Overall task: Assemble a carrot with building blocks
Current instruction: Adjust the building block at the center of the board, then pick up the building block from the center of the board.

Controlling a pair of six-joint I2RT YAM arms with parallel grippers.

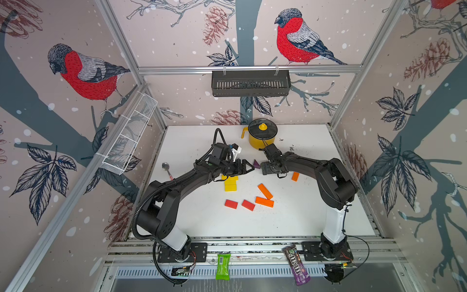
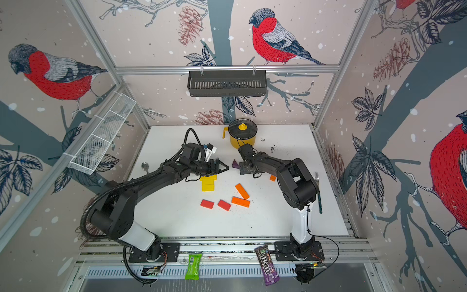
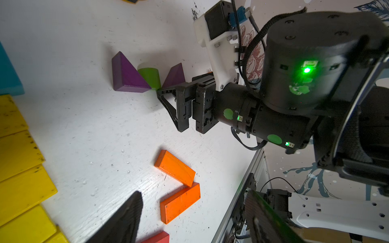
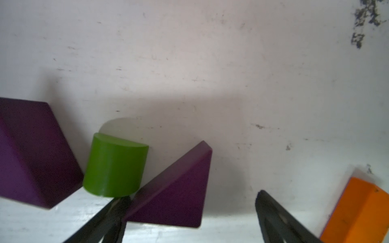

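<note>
Two purple triangles (image 3: 126,73) (image 3: 174,75) stand on the white table with a green half-round block (image 4: 114,166) between them. My right gripper (image 4: 192,196) is open and straddles the smaller purple triangle (image 4: 179,189); one finger touches it beside the green block. My left gripper (image 3: 192,192) hovers open and empty just left of them, above the yellow blocks (image 1: 230,183). In both top views, two orange blocks (image 1: 264,191) (image 2: 240,201) and two red ones (image 1: 231,203) (image 2: 224,205) lie nearer the front. Another orange block (image 1: 295,176) lies under the right arm. A teal block (image 3: 8,73) shows at a frame edge.
A yellow lidded pot (image 1: 262,137) stands at the back, just behind the right gripper. A spoon (image 1: 166,169) lies at the left, a fork (image 2: 318,187) at the right. Two candy wrappers (image 1: 223,266) hang on the front rail. Baskets hang on the left and back walls.
</note>
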